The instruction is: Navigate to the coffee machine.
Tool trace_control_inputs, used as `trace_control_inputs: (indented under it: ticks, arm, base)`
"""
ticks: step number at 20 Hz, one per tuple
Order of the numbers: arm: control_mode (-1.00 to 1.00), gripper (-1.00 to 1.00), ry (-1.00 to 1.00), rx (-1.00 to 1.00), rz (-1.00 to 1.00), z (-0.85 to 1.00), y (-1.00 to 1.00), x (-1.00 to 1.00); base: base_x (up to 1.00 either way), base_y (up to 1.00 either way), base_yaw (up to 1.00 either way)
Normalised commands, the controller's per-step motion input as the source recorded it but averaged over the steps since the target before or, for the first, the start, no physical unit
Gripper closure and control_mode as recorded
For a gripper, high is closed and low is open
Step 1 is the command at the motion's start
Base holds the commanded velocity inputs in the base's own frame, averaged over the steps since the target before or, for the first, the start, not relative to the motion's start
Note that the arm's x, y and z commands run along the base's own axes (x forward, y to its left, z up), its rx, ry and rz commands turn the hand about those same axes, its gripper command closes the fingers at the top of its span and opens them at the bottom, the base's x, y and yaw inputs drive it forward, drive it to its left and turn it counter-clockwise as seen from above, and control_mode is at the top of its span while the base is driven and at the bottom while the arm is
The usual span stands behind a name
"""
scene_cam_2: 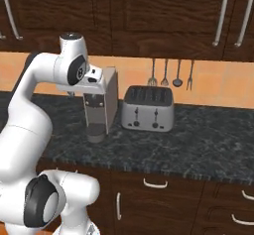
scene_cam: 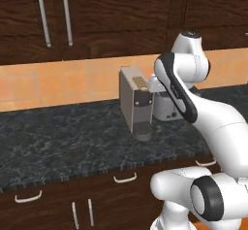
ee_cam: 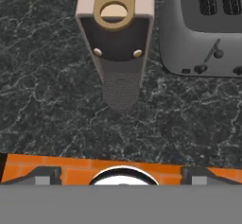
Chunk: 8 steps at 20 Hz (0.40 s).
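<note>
We have the coffee machine [ee_cam: 116, 34] just ahead of our pincer [ee_cam: 122, 176], on the dark counter [ee_cam: 42, 90] left of the toaster [ee_cam: 208, 29]; fingers sit wide, empty. It looks rigid, heavy, slick-sided; its narrow flanks seem best for holding

We see our arm [scene_cam: 213, 122] folded upright, elbow high, wrist bent so the hand faces straight down.

Three camera angles on one stretch of kitchen counter [scene_cam: 58, 141]

Both base views look forward and down from behind the arm, sharing the coffee machine [scene_cam: 135, 103] and toaster [scene_cam_2: 148, 108]; the hand view looks steeply down, close above both
</note>
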Motion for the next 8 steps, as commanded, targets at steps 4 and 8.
trace_control_inputs:
  ticks: [4, 8]
  arm:
    - [1.00, -1.00, 0.00, 0.00, 0.00, 0.00, 0.00, 0.00]
    - [1.00, -1.00, 0.00, 0.00, 0.00, 0.00, 0.00, 0.00]
  base:
    - [0.50, 0.23, 0.00]
    - [0.34, 0.19, 0.00]
